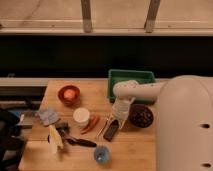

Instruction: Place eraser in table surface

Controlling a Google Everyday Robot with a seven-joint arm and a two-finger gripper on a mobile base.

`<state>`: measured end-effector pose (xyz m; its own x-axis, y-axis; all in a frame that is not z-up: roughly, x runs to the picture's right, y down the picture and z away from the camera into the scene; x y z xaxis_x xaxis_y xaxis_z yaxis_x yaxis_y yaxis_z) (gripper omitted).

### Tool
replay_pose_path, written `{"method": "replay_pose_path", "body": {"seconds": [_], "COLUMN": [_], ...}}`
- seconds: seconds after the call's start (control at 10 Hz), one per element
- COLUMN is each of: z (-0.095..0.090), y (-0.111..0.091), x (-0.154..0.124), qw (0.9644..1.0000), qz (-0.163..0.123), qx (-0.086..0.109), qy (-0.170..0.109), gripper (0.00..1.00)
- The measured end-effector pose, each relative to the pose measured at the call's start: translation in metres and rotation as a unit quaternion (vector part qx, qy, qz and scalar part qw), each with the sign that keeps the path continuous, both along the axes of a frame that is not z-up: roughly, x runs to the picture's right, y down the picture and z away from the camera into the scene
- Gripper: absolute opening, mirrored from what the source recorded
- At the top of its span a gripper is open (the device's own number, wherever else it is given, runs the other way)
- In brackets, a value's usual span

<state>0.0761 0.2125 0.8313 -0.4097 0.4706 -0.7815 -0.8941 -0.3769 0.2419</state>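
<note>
The eraser point(111, 131) is a small flat black block, tilted, low over or touching the tan wooden table surface point(134, 150) just left of the dark bowl point(141, 116). My gripper point(115, 124) hangs from the white arm that reaches in from the right. It points down and is shut on the eraser's upper end. Whether the eraser's lower end rests on the wood I cannot tell.
A green tray point(131, 79) stands behind the arm. An orange bowl point(69, 94), a white cup point(81, 116), an orange-red item point(91, 124), a black-handled utensil point(80, 142), a blue cup point(101, 155), a pale blue-grey pad point(47, 116) and a yellow item point(54, 139) lie to the left.
</note>
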Motion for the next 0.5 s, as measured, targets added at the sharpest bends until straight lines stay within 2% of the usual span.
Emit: {"method": "replay_pose_path", "body": {"seconds": [0.4,0.5], "z": [-0.0085,-0.0086], "y": [-0.001,-0.0007], "x": [0.0044,0.0059], "qw": [0.9999,0.9999], "qz": [0.01,0.011], "qx": [-0.004,-0.004], "qy": [-0.001,0.0], "gripper": [0.46,0.52]}}
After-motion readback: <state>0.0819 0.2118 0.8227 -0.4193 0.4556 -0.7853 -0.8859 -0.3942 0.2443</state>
